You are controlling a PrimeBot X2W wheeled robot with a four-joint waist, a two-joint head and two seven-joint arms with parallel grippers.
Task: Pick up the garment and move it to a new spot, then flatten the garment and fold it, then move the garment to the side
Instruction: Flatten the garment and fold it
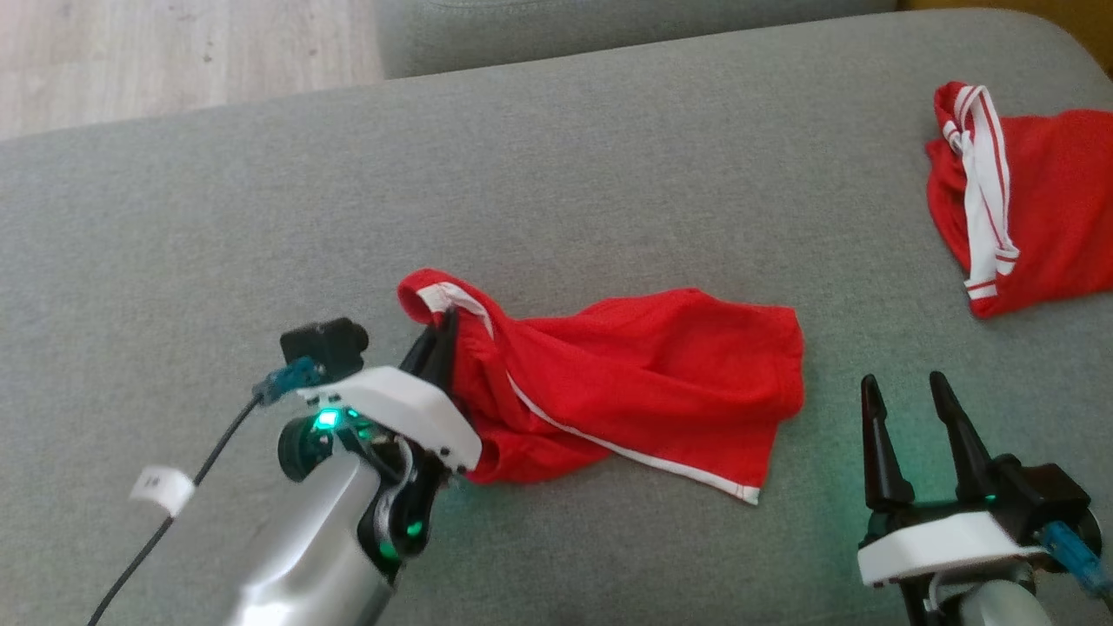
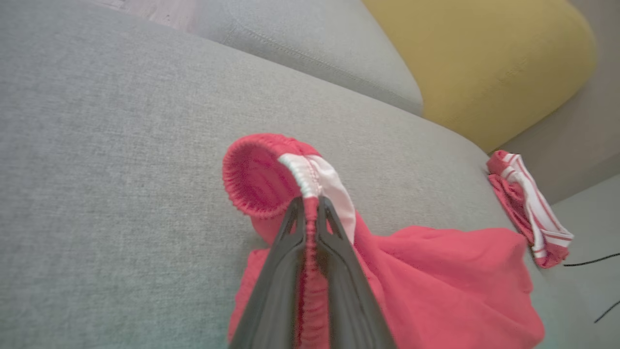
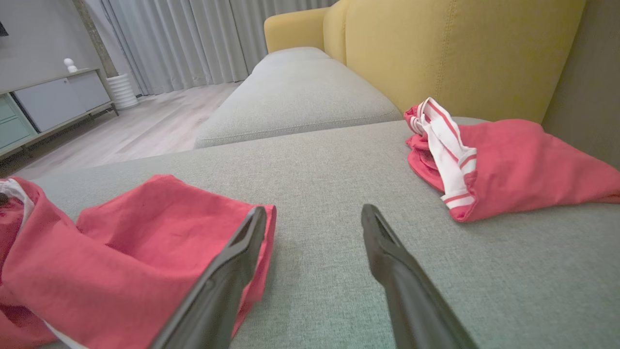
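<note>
Left wrist view gives the closest look: the left hand (image 2: 310, 206) is clenched on the elastic waistband (image 2: 261, 169) of the red shorts (image 2: 436, 281). The gathered edge is pinched between its two dark fingers and a loop of band curls up past the tips. Imo that's the right place to grab. The band looks like the thickest, grippiest part, so it should slip less than the thin leg fabric. The shorts look light, soft and totally floppy, so I'd expect them to just hang and drape from that pinch, zero stiffness. The rest lies crumpled on the grey couch cushion (image 1: 609, 174) in the middle of the head view, with the white side stripe (image 1: 609, 443) running down to the hem. The cushion weave looks a bit grabby, so dragging would probably bunch things up and lifting seems safer. The right hand (image 1: 904, 391) is released, fingers spread wide, near the hem end. It doesn't touch the cloth. For flattening I'd take the far end of the waistband or a hem corner with it. Further back on the right sits a second red garment (image 1: 1026, 209), well apart, and behind that the yellow backrest (image 2: 484, 63).
</note>
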